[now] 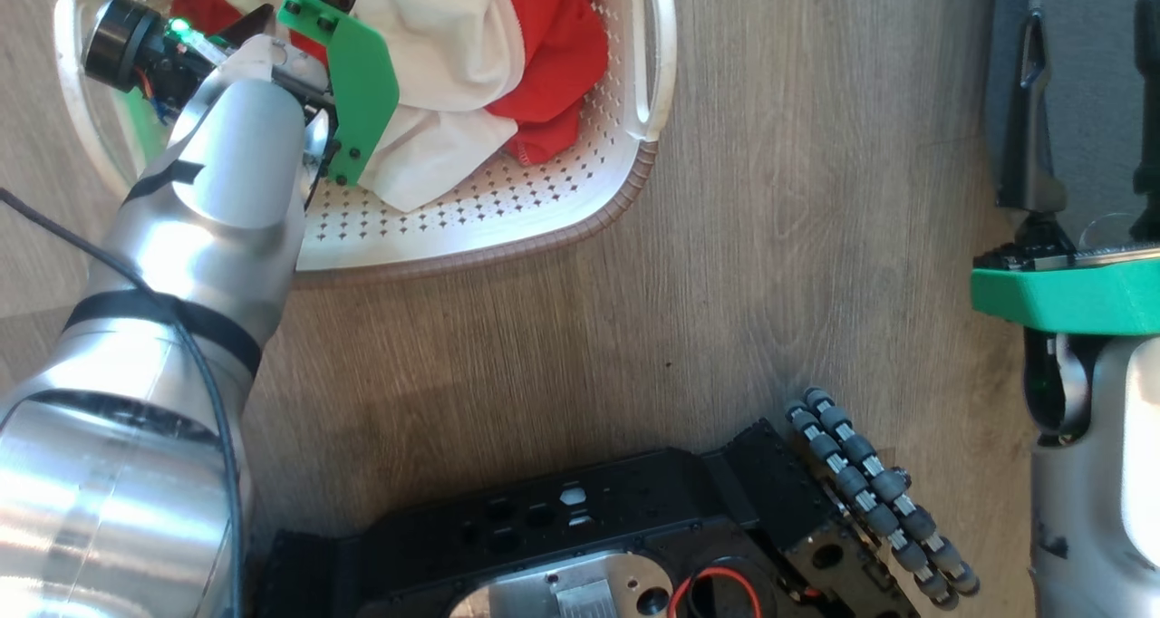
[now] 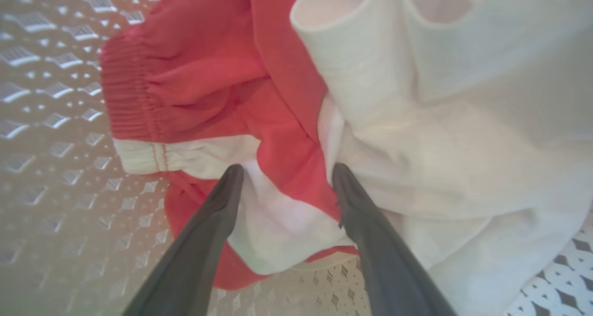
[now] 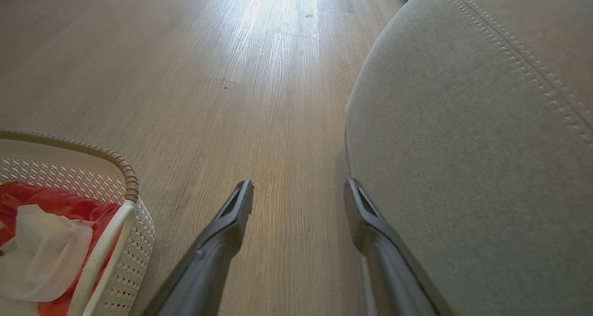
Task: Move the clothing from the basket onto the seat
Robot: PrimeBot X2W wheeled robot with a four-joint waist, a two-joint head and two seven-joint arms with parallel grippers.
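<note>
The clothing (image 1: 507,65), a red and white bundle, lies in the cream perforated basket (image 1: 507,215) at the top left of the head view. My left arm reaches down into the basket. In the left wrist view the left gripper (image 2: 287,172) is open, its two dark fingers (image 2: 217,214) straddling a fold of the clothing (image 2: 278,135) and touching it. The right gripper (image 3: 299,191) is open over bare floor beside the grey seat (image 3: 463,144), its right finger close to the cushion's edge. The right wrist view also shows the basket (image 3: 129,181) with the clothing (image 3: 46,242) at its lower left.
Wood-look floor (image 1: 816,237) lies between the basket and the seat (image 1: 1087,83). My black wheeled base (image 1: 634,527) with its roller wheel (image 1: 879,491) sits at the bottom of the head view.
</note>
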